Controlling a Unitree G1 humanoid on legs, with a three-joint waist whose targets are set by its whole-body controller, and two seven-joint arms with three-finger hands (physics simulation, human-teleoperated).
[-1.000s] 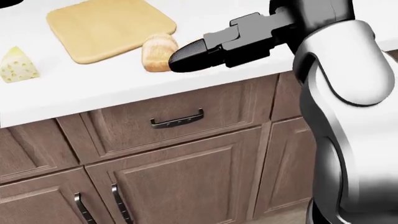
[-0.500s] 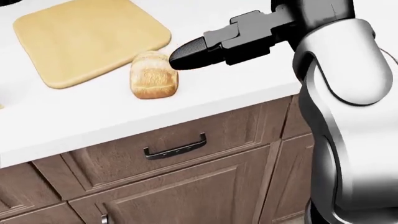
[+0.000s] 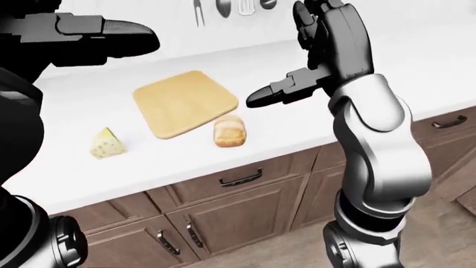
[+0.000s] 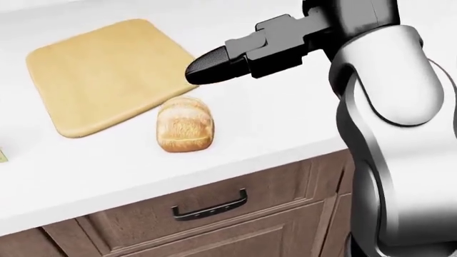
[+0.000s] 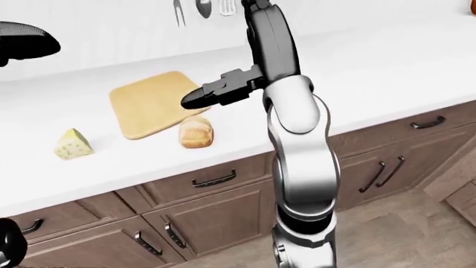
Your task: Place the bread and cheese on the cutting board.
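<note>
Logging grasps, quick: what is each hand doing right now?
Left hand: holds nothing; open or shut cannot be told.
Right hand: holds nothing; open or shut cannot be told.

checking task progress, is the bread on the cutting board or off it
Off it. The bread lies on the white counter just beside the cutting board, near its lower right corner.

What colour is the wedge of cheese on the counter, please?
The cheese is pale yellow with faint greenish speckles, shown best in the left-eye view.
</note>
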